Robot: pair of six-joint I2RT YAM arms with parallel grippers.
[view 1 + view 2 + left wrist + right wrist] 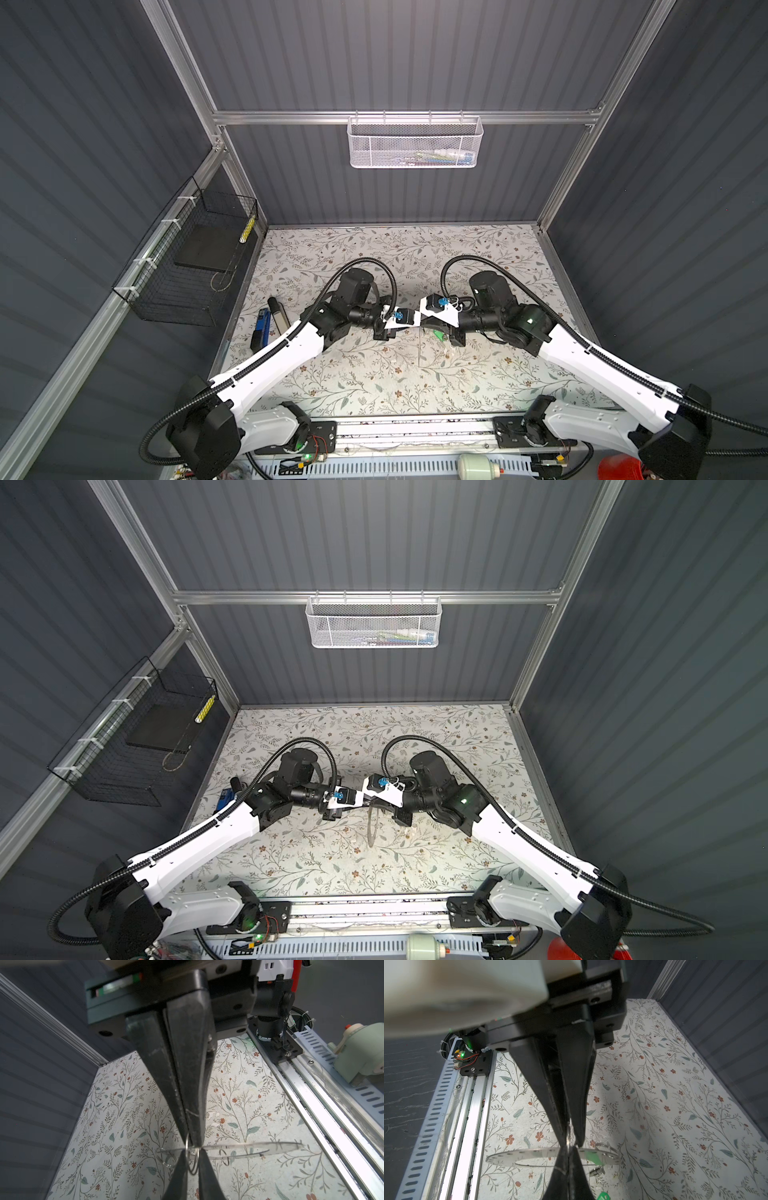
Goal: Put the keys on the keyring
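Both grippers meet nose to nose above the middle of the floral table (374,374). Between them hangs the keyring (370,829), a flat grey plate with a large hole, seen as a thin disc in the wrist views (259,1147) (519,1156). My left gripper (194,1144) (413,327) is shut, pinching a wire loop (193,1167) at the plate's rim. The right gripper (569,1144) (426,325) is shut on the same loop from the opposite side. One of the keys, a green tag (603,1196) (435,335), lies on the table below the right gripper. A small silver piece (597,1172) lies close by.
A blue item (261,332) and a dark-capped beige tube (277,313) lie at the table's left side. A black wire basket (195,266) hangs on the left wall and a white mesh basket (415,141) on the back rail. The aluminium rail (415,432) runs along the front edge.
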